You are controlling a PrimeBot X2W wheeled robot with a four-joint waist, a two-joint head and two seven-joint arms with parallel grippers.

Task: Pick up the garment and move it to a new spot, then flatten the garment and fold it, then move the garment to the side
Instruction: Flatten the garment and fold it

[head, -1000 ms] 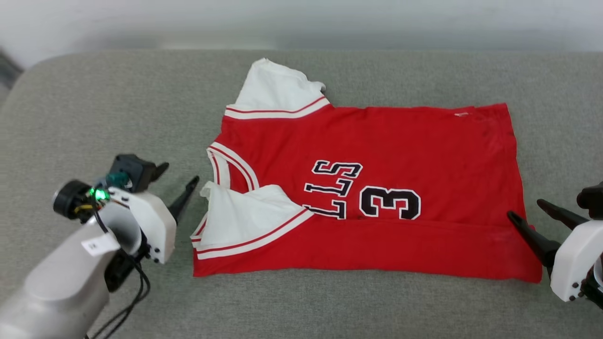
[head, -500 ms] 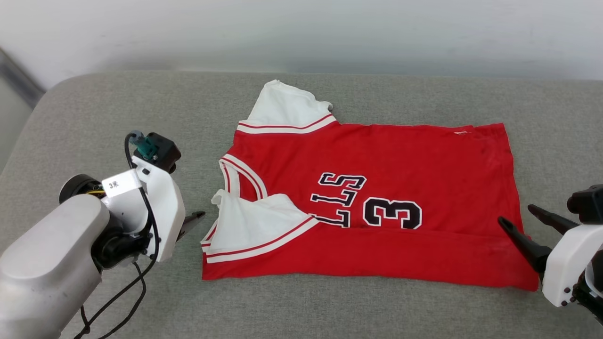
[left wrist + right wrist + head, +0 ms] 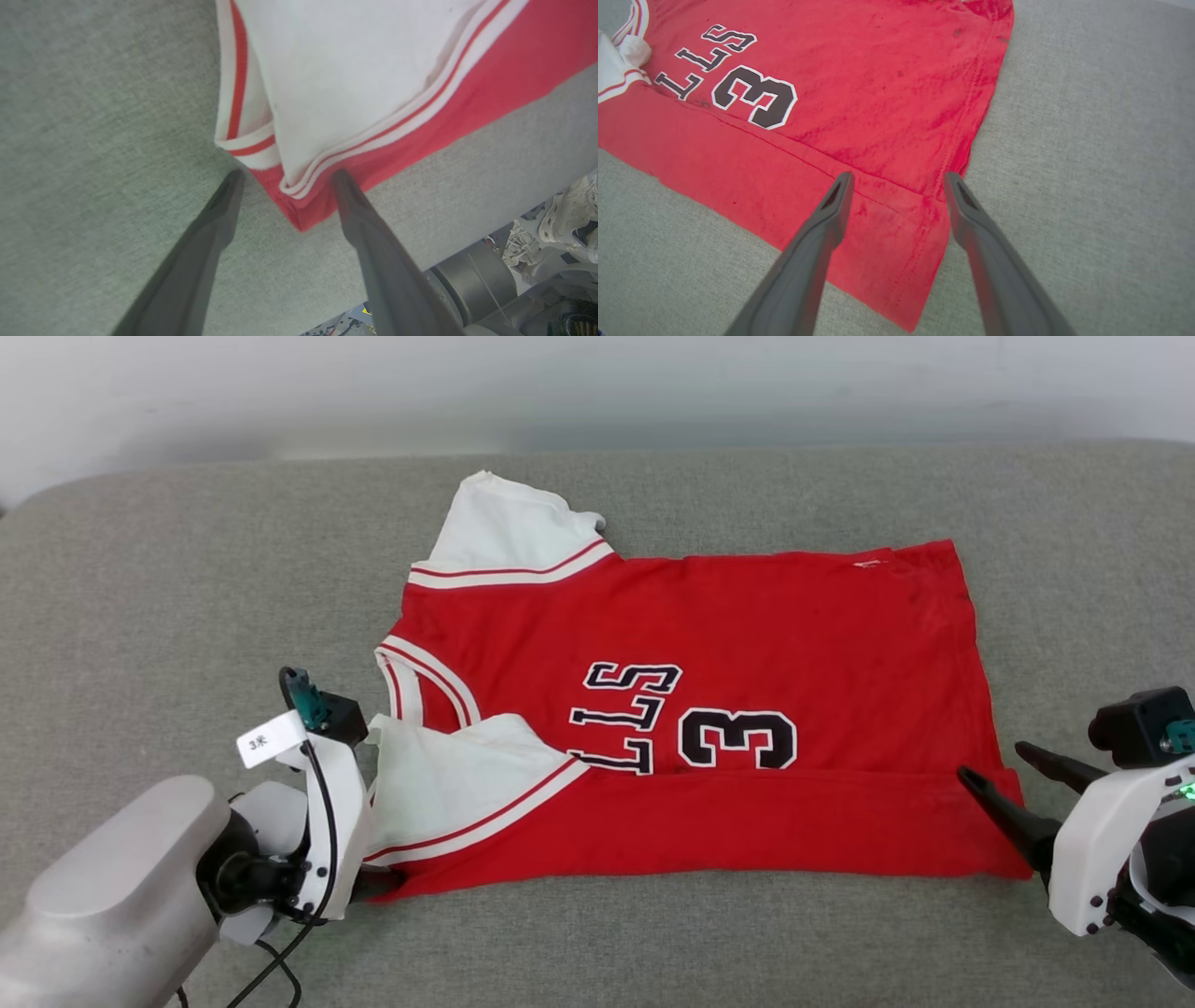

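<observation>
The red jersey-style shirt with white short sleeves (image 3: pixel 709 663) lies flat on a grey fabric-covered cushion (image 3: pixel 187 616), collar to the left and hem to the right. Its near long edge is folded up over the body. The near sleeve is folded onto the chest. The far sleeve projects toward the far side.

Bare cushion surrounds the shirt: a wide area to the left of the collar, a narrower area to the right of the hem, a band on the far side up to a pale wall (image 3: pixel 597 383), and a strip on the near side down to the cushion's front edge.

The left gripper (image 3: pixel 288 175) is released, fingers spread. The shirt's near left corner lies between them. The right gripper (image 3: pixel 994 761) is likewise spread and grasps nothing. It is at the near right corner, one finger over the red cloth and the other at the hem edge.

The fold and the near sleeve cover part of the black lettering. Contact between fingertips and cloth cannot be determined. From the head, the left wrist housing hides most of the left fingers.
</observation>
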